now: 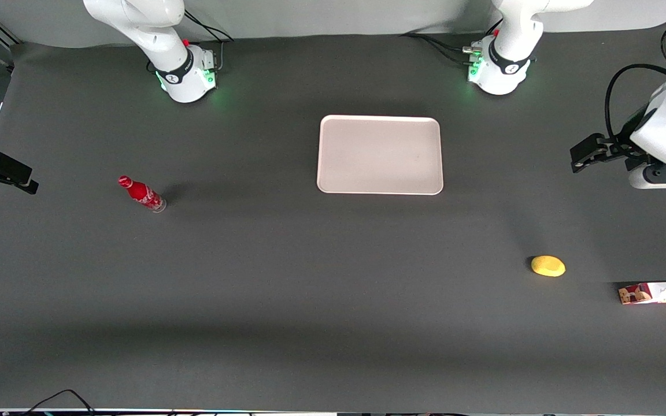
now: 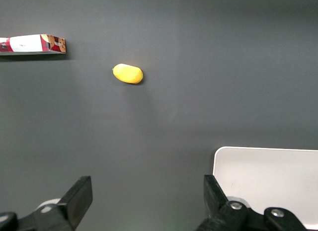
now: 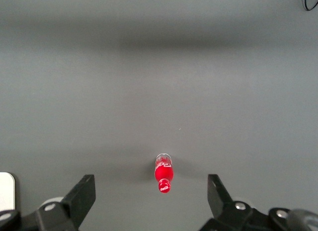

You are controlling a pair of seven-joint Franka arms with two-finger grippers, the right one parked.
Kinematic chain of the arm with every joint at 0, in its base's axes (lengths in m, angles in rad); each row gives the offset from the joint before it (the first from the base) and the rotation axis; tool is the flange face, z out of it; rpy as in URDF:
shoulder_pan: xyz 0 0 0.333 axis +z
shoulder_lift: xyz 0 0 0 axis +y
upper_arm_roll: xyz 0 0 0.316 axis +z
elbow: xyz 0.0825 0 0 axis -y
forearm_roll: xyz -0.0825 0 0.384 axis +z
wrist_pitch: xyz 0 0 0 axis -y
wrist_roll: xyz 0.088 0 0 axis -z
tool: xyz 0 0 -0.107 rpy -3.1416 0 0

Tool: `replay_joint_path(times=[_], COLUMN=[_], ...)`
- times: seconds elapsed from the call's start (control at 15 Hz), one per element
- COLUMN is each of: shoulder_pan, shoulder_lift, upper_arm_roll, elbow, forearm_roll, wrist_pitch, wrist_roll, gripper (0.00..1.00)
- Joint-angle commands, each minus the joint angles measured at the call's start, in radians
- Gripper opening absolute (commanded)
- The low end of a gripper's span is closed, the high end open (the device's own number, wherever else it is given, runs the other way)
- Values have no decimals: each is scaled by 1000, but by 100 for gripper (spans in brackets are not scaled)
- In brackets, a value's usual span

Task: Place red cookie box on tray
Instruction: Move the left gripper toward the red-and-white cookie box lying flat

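Gripper (image 2: 144,201) fingers are wide open with nothing in them, and I have it up high at the working arm's end of the table. Nearer the front camera lies a yellow lemon (image 2: 127,73), and just past it the red cookie box (image 2: 33,43) at the table's edge. The tray (image 2: 268,176) is bare. I think the box is light, stiff cardboard, so I'd pinch it across its thin middle.

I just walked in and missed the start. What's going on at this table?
Nothing has been picked up yet. The left arm's gripper hangs above the table toward the working arm's end, jaws open and holding nothing. The red cookie box it is meant to move lies flat on the table, nearer the front camera than the gripper, with a yellow lemon-like object beside it. The tray sits mid-table with nothing on it. A small red bottle stands toward the parked arm's end.
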Motion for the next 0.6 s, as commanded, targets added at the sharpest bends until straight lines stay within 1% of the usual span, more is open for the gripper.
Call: replay_joint_path(times=[0.0, 0.27, 0.53], shoulder_pan=[0, 2, -3], shoulder_lift=[9, 15, 15], upper_arm_roll=[0, 0, 0], elbow=[21, 20, 20], forearm_roll=[13, -2, -2], wrist_pitch=[-18, -16, -16], wrist_roll=[4, -4, -2], gripper=[100, 100, 100])
